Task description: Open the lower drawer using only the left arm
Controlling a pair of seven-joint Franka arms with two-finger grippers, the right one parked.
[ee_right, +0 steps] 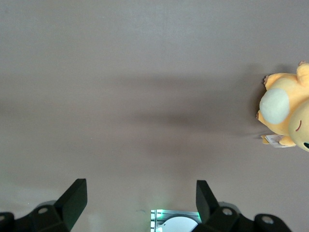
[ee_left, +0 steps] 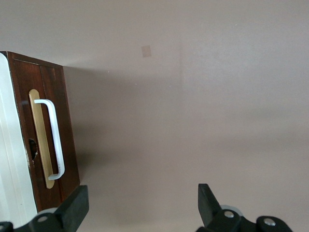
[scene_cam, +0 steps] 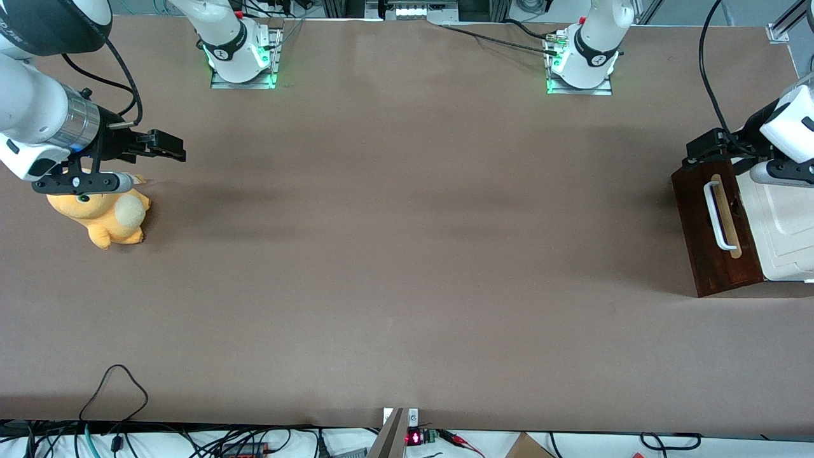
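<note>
Where the brown desk (scene_cam: 407,254) runs out toward the working arm's end, the lower drawer (scene_cam: 717,232) sits shut, its dark red-brown front facing the broad middle of the desk. A white bar handle (scene_cam: 717,215) lies along a pale tan strip (scene_cam: 726,216) on that front, standing a little proud of the wood. A cream-white cabinet body (scene_cam: 783,229) adjoins the drawer front, at the desk's edge.

The left arm (scene_cam: 785,130) reaches in above the cabinet, and its end effector (scene_cam: 703,147) hangs over the corner of the drawer front farther from the front camera — near the handle's end but not touching it. In the wrist view the end effector (ee_left: 142,203) has its fingers (ee_left: 75,208) spread wide with nothing between them; the drawer (ee_left: 46,140) and handle (ee_left: 53,140) lie apart from them.

In front of the drawer the desk surface is bare. A yellow plush toy (scene_cam: 105,216) lies well apart, toward the parked arm's end.
</note>
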